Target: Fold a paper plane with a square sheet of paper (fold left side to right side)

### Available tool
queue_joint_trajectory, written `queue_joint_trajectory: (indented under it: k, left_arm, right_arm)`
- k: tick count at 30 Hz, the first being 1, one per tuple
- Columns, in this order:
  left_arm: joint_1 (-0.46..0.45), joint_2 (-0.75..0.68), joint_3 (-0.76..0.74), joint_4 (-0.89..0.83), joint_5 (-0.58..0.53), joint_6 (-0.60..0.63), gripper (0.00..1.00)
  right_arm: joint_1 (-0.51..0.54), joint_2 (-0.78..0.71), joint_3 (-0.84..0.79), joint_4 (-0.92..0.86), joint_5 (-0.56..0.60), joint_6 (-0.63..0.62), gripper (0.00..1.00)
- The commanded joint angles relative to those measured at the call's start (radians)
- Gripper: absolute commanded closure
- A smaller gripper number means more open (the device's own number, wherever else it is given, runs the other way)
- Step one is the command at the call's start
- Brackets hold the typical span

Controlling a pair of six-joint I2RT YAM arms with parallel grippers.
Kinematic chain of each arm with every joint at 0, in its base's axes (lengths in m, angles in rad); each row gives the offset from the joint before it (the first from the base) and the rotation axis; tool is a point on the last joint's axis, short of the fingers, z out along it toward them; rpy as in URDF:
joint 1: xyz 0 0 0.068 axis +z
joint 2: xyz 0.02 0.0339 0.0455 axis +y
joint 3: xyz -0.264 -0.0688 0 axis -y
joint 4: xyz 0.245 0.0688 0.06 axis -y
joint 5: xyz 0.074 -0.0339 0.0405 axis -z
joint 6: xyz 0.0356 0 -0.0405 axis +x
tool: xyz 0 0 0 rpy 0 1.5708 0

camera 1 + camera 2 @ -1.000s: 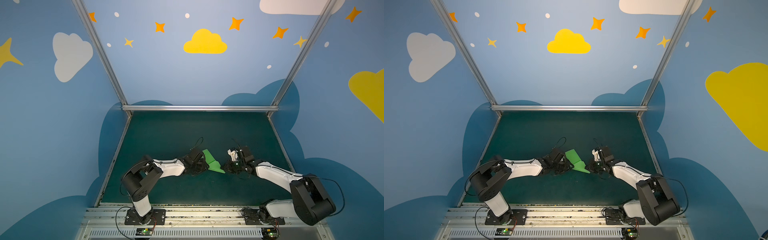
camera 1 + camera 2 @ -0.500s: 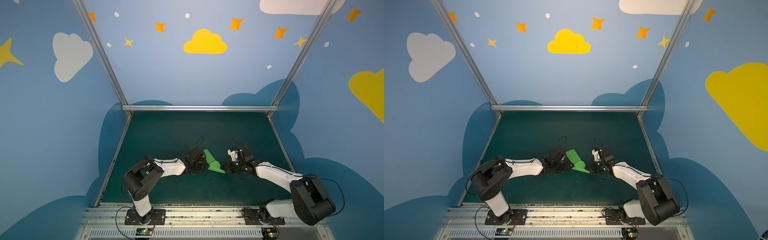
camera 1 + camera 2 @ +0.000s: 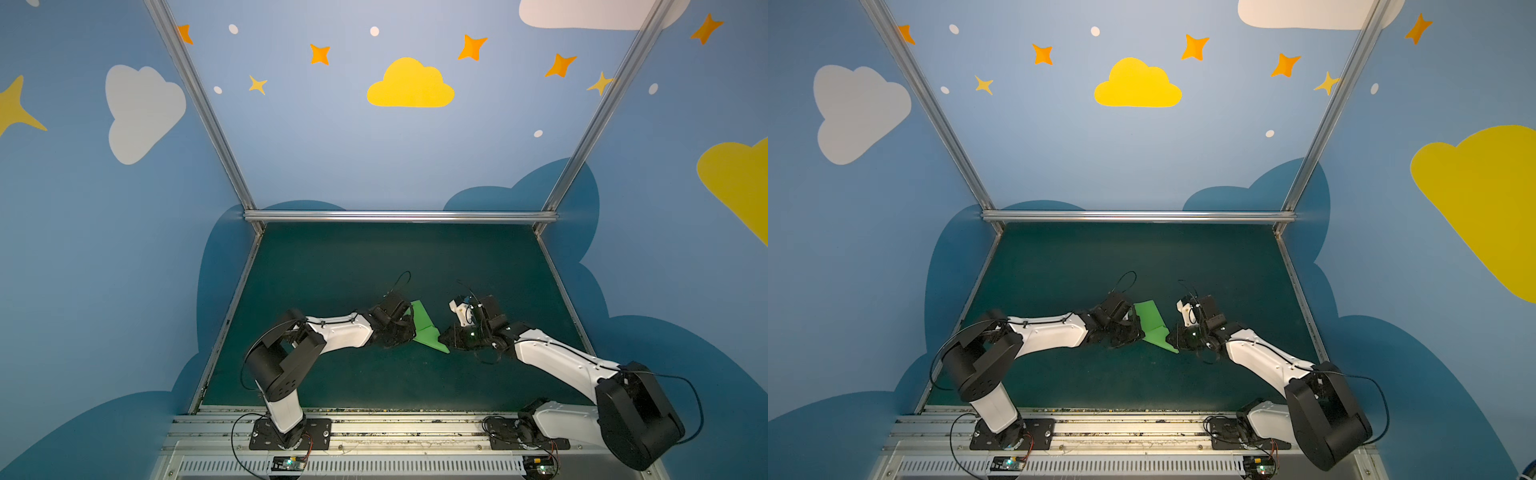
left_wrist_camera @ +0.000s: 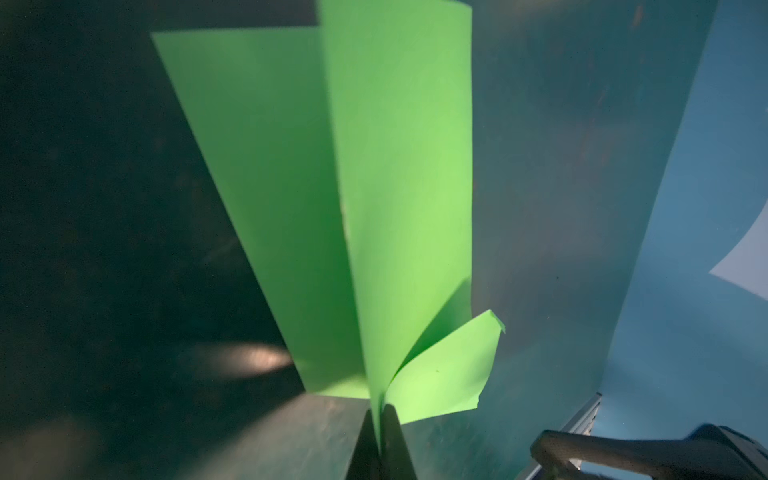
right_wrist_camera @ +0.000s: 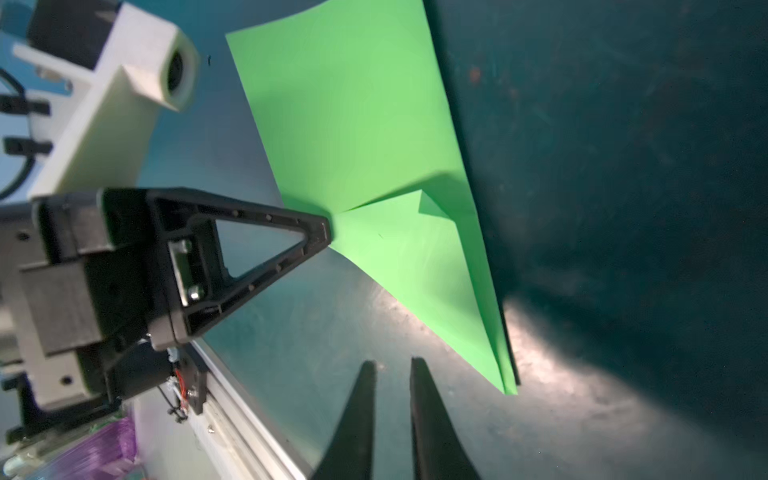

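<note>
The worktop [image 3: 374, 266] carries the paper plane [image 3: 426, 328] near centre, nose toward 5 o'clock. At its 9 o'clock, the left pincer [image 4: 380, 411] is clamped on a folded edge. At 3 o'clock, the right pincer [image 5: 392, 361] is slightly parted and empty. Probable step: a fold before the wings, so next the free flap needs a careful regrasp.

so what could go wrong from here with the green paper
1. The left gripper pinches the paper plane only at one small edge spot and the rest fans out loose, so it could slip or tear if pulled.
2. The right gripper is slightly open beside the pointed tip, holding nothing. Closing there may miss or crumple the tip.
</note>
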Motion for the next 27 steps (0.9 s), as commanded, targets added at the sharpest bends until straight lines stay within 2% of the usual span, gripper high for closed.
queue_joint_trajectory:
  k: [1, 5, 9, 17, 27]
  left_arm:
    - [0.016, -0.058, 0.008, -0.088, 0.047, 0.034, 0.96]
    - [0.047, -0.079, 0.019, -0.138, 0.121, 0.039, 0.96]
    - [0.081, -0.078, 0.041, -0.177, 0.187, 0.048, 0.96]
    - [0.137, -0.068, 0.053, -0.176, 0.288, 0.061, 0.96]
    - [0.160, -0.063, 0.044, -0.174, 0.323, 0.074, 0.96]
  right_arm:
    - [0.041, -0.016, 0.028, -0.057, 0.082, -0.079, 0.66]
    - [0.103, -0.006, 0.062, -0.080, 0.136, -0.138, 0.56]
    - [0.176, 0.007, 0.076, -0.079, 0.207, -0.198, 0.51]
    - [0.278, 0.093, 0.149, -0.048, 0.348, -0.249, 0.49]
    - [0.364, 0.220, 0.175, 0.029, 0.454, -0.260, 0.50]
